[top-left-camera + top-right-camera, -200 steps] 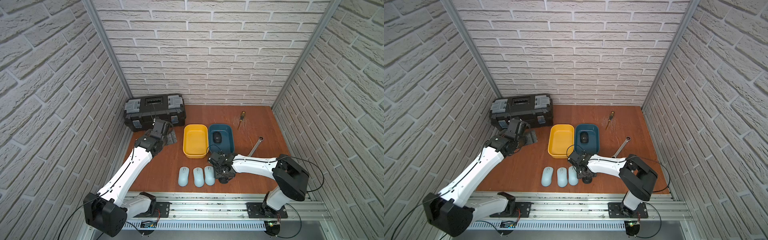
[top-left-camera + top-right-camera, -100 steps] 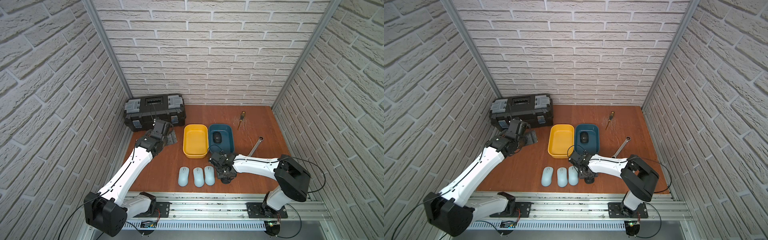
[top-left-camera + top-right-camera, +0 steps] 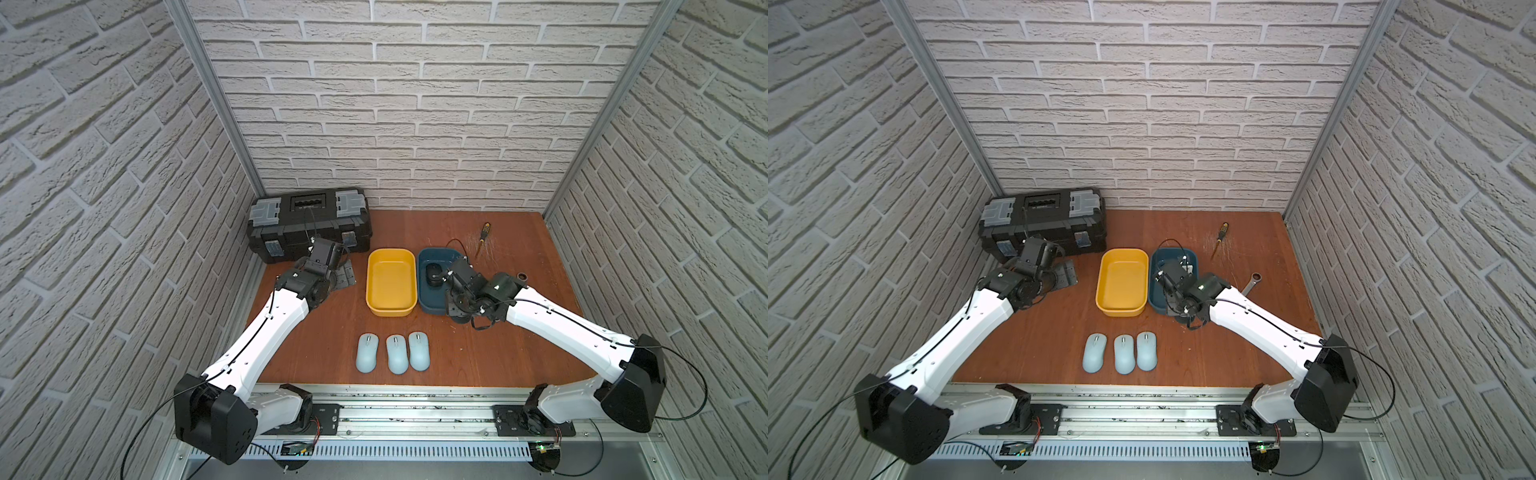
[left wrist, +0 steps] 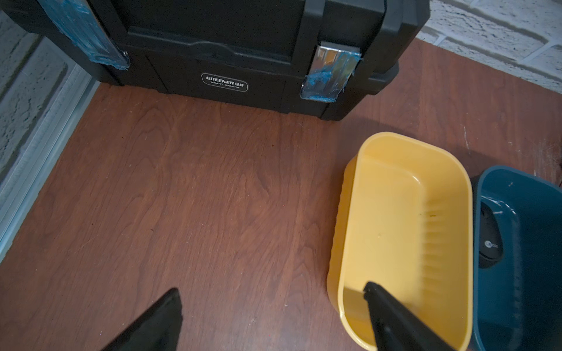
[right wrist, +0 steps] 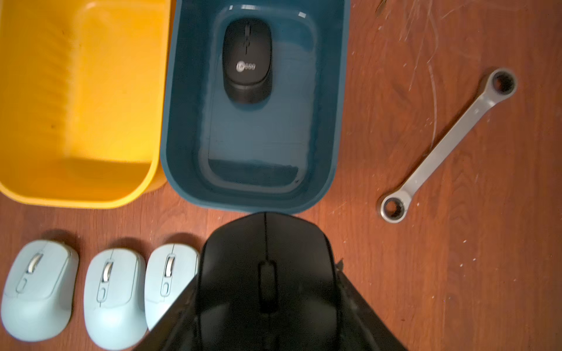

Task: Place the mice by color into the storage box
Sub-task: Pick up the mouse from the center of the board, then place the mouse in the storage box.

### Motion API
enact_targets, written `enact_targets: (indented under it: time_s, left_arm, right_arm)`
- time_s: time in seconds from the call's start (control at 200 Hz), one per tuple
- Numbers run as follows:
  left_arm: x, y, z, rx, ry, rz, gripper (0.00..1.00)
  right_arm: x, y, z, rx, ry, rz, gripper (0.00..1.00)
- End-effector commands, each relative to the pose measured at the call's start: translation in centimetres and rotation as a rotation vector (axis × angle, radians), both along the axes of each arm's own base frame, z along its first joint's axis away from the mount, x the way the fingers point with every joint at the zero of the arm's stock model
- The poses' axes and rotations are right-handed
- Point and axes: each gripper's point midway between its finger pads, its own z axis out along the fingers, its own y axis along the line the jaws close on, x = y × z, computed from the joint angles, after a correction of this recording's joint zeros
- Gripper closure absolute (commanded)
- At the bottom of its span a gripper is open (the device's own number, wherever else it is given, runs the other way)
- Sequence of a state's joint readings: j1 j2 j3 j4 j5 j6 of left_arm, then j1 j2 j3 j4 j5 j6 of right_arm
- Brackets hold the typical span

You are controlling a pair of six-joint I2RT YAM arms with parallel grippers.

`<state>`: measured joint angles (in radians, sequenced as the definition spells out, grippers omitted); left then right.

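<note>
Nearest the rail, three pale blue mice [image 3: 393,352] lie side by side on the wooden table [image 3: 498,357]. Just beyond, the right gripper [image 5: 267,291] is clamped on a black mouse [image 5: 266,273], held above the near rim of the dark blue bin [image 5: 252,194]. A second black mouse [image 5: 247,59] with a white logo lies at that bin's far end. The yellow bin [image 3: 390,282] touches it on the left. The left gripper [image 4: 273,316] hovers, jaws apart, near the black toolbox [image 3: 309,222]. A ring spanner [image 5: 447,142] and screwdriver [image 3: 482,239] lie right, farther back.
</note>
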<state>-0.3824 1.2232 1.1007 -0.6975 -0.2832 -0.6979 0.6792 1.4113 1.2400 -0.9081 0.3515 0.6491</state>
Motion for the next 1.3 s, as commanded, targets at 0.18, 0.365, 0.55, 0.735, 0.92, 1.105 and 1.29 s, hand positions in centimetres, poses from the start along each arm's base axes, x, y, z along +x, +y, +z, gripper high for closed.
enact_targets:
  time_s: [0.18, 0.365, 0.55, 0.735, 0.92, 1.105, 1.29]
  left_arm:
    - [0.7, 0.2, 1.6, -0.004, -0.003, 0.058, 0.05]
    - [0.7, 0.4, 1.6, -0.005, -0.005, 0.072, 0.04]
    - [0.7, 0.2, 1.0, -0.013, 0.006, 0.071, 0.05]
    - [0.7, 0.0, 0.4, -0.002, 0.027, 0.055, 0.05]
    - [0.9, -0.2, 0.0, 0.003, 0.038, 0.043, 0.04]
    - [0.9, -0.1, -0.5, 0.006, 0.046, 0.046, 0.04]
    - [0.9, 0.0, -0.9, 0.003, 0.053, 0.046, 0.04]
  right_arm:
    - [8.5, 1.6, 1.2, -0.004, -0.091, 0.078, 0.62]
    - [11.2, 2.5, -2.9, 0.000, 0.013, 0.091, 0.62]
    - [11.7, 2.3, -6.5, -0.023, 0.093, 0.082, 0.63]
    - [11.5, 1.0, -9.7, -0.045, 0.152, 0.036, 0.63]
    - [11.4, 0.3, -12.5, -0.062, 0.218, 0.018, 0.63]
    - [11.3, 0.1, -14.1, -0.066, 0.252, 0.007, 0.60]
    - [11.6, 0.1, -13.1, -0.061, 0.233, 0.005, 0.40]
